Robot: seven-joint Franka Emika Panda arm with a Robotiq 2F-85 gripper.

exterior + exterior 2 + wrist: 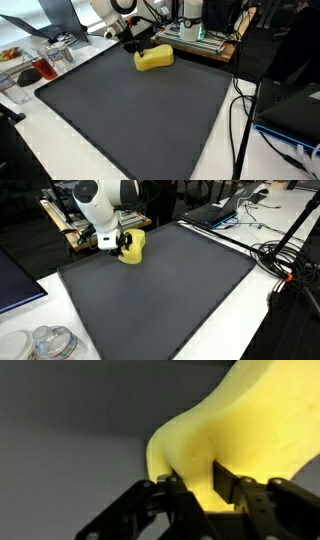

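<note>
Hand (200, 483) part-closed, fingers (227, 484) pinching yellow sponge (153, 59)

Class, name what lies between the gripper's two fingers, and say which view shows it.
A fold of the yellow sponge sits between the fingers, which press it in from both sides. The wrist view shows this.

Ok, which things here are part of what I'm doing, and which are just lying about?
In hand: gripper pinching the yellow sponge; dark mat under it.
Lying about: laptop, cables, clear containers beside the mat.
</note>
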